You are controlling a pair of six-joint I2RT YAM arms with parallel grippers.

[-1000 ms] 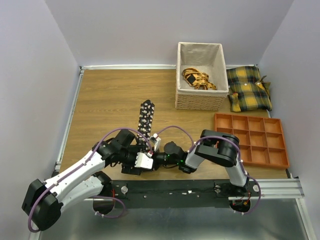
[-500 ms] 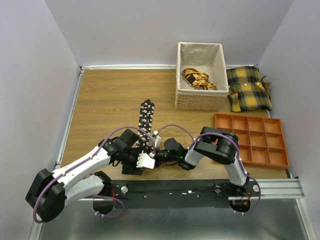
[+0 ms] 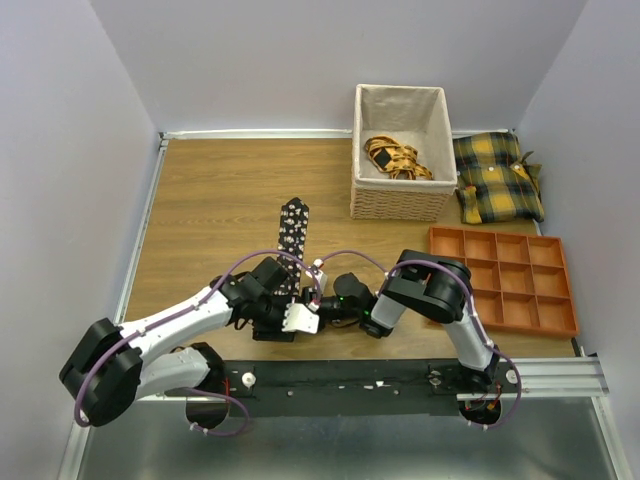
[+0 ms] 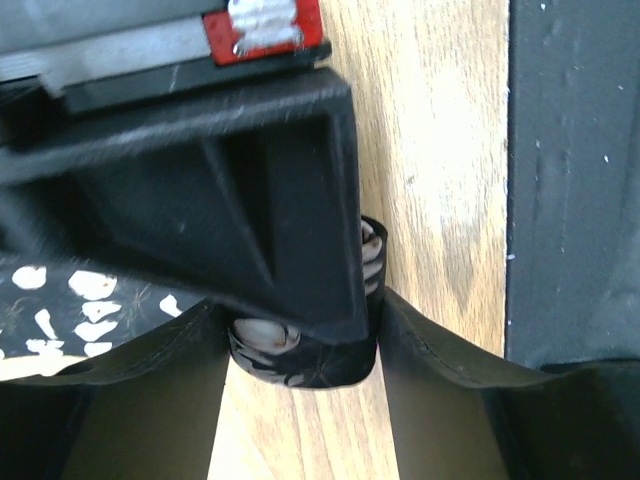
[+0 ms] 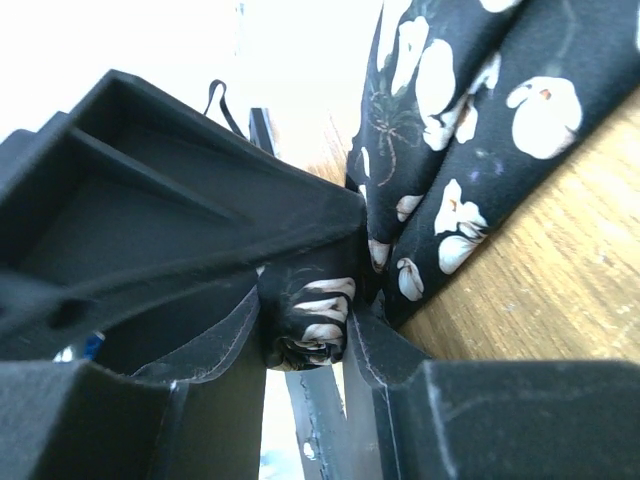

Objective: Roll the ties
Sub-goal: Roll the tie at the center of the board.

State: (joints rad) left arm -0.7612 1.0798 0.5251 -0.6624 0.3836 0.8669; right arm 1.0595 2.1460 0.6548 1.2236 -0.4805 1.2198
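1. Top external view: the tie [image 3: 294,238] is laid as a strip on the table [image 3: 210,200], with its near end towards the near edge.
2. Right wrist view: that end is rolled into a coil [image 5: 308,322], which is grasped between the fingers of the right end effector [image 5: 305,345].
3. Left wrist view: the coil is flanked closely by the fingers [image 4: 440,380] of the left end effector [image 4: 302,335]. Whether it is clamped cannot be told.

Matt cloth tie [image 3: 293,232] on smooth, perhaps laminated, wood table [image 3: 215,190].
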